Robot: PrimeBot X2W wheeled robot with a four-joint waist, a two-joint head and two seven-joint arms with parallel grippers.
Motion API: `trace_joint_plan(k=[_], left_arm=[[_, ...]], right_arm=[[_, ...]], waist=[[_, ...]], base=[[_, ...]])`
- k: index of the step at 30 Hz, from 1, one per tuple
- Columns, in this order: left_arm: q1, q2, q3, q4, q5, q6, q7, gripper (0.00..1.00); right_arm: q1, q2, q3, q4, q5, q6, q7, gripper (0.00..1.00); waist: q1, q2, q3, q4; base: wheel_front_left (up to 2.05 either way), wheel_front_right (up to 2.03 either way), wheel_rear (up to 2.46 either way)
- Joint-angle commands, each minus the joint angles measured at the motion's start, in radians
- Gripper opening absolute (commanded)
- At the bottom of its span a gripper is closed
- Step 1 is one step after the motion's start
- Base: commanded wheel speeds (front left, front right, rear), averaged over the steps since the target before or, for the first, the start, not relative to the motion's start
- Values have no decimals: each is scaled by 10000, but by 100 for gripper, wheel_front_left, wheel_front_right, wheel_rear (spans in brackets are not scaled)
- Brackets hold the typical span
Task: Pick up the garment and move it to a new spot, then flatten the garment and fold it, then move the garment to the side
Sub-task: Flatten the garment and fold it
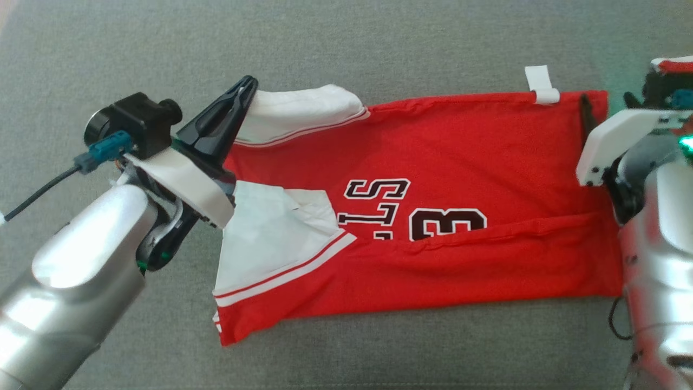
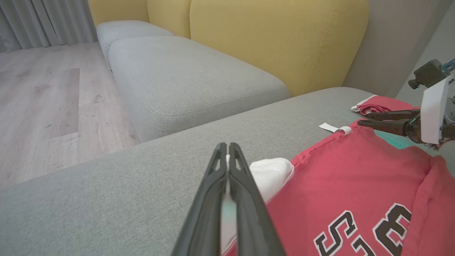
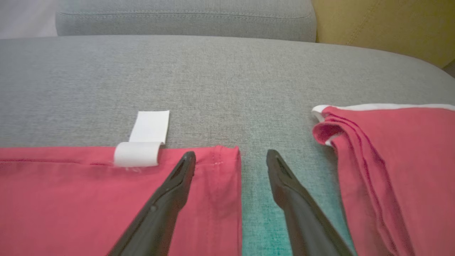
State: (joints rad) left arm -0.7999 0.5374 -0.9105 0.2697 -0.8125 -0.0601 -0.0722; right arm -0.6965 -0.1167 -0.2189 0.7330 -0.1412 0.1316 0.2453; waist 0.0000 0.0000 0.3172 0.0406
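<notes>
Red jersey [image 1: 460,157] lay spread across centre frame on grey cushion [image 1: 346,38]. Left pincer [image 1: 248,85] clamped on its white sleeve, upper left. Right pincer [image 3: 231,154] spread wide over hem corner, far right.

Head overhead, wrists low (same jersey [image 1: 460,141])

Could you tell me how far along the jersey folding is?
Done: red jersey lies flat on the cushion, its near edge folded over the number. In hand: left hand shut, apparently pinching the white sleeve; right hand open over the hem corner. Remaining: finish folding, move aside.
</notes>
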Motion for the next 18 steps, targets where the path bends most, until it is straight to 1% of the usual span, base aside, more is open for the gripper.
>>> trace_joint_plan(k=[1, 6, 7, 8, 9, 13, 18], left_arm=[[-292, 472, 351, -320, 27, 108, 28, 0], [-342, 579, 400, -762, -1, 270, 174, 0], [-340, 559, 472, -810, -105, 299, 170, 0], [-334, 533, 539, -851, -235, 304, 182, 0], [-353, 531, 575, -877, -300, 306, 211, 0], [-581, 625, 765, -709, -376, 386, 252, 0], [-1193, 726, 1095, -79, -418, 402, 242, 0]], right_arm=[[-435, -63, 156, -150, -107, -9, -51, 100], [-982, -254, 303, 993, -553, -9, 117, 100], [-1084, -307, 372, 1226, -633, -9, 206, 61], [-1196, -360, 481, 1445, -704, -9, 268, 20], [-1321, -421, 594, 1642, -752, -9, 286, 0], [-2029, -557, 804, 2036, -641, -9, -102, 0], [-3076, -507, 1075, 2296, -25, -9, -1115, 0]], waist=[[0, 0, 70, 41], [0, 0, 336, 96], [0, 0, 382, 92], [0, 0, 419, 79], [0, 0, 442, 66], [0, 0, 491, -79], [0, 0, 435, -448]], base=[[0, 0, 0], [0, 0, 0], [0, 0, 0], [0, 0, 0], [0, 0, 0], [0, 0, 0], [0, 0, 0]])
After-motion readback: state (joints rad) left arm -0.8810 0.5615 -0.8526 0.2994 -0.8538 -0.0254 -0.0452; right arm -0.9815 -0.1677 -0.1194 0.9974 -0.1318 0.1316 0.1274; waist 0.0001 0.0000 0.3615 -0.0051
